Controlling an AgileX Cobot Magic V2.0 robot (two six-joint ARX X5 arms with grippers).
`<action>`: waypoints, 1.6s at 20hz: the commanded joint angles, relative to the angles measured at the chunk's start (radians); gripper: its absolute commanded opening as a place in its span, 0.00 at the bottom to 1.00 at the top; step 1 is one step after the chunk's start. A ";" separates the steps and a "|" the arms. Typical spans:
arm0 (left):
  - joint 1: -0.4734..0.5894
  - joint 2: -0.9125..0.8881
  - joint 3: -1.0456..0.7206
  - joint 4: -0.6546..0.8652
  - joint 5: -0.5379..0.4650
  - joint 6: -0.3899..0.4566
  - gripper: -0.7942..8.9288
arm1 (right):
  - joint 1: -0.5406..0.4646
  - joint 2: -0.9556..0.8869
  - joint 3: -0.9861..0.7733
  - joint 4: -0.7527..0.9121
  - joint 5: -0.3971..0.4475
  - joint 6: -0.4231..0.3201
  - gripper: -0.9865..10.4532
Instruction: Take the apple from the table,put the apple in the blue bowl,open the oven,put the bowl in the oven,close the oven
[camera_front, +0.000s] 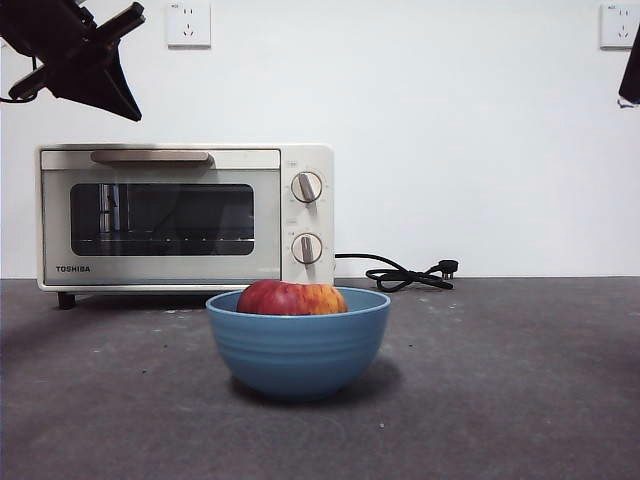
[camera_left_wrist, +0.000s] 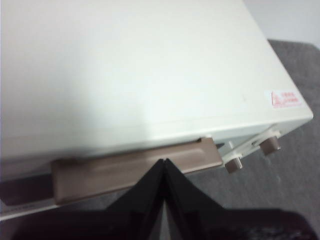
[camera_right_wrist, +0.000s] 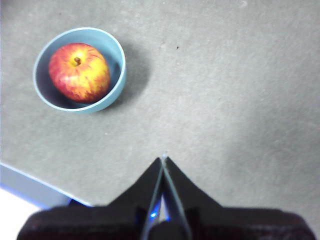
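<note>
We see one oven (camera_front: 185, 217) at the far left of the table (camera_front: 520, 400), door closed, standing against a white wall (camera_front: 450, 130). Its door carries one tan handle (camera_front: 150, 156), and two knobs (camera_front: 307, 187) sit one above the other on its right side. One black cord (camera_front: 400, 273) trails from the oven to the right along the table's far edge. Two wall sockets (camera_front: 189, 23) are mounted high on the wall.

We count one blue bowl (camera_front: 298, 342) near the middle of the table, in front of the oven's right end and apart from it. One apple (camera_front: 290, 298) rests inside the bowl, its top showing above the rim.

The left gripper (camera_left_wrist: 164, 161) hangs above the oven's front edge, over the handle, jaws pressed together and empty. The right gripper (camera_right_wrist: 163, 159) hangs over bare table, well apart from the bowl, jaws also pressed together and empty.

The table is dark grey and matte, with faint specks.
</note>
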 joint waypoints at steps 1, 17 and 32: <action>-0.002 0.032 0.005 0.010 -0.002 -0.011 0.08 | 0.002 -0.002 -0.011 0.006 -0.008 0.026 0.08; -0.007 0.128 0.007 -0.159 -0.063 0.093 0.08 | 0.002 -0.002 -0.011 0.041 -0.006 0.037 0.08; -0.051 0.005 -0.237 -0.191 -0.140 0.174 0.08 | 0.002 -0.001 -0.011 0.107 -0.006 0.033 0.08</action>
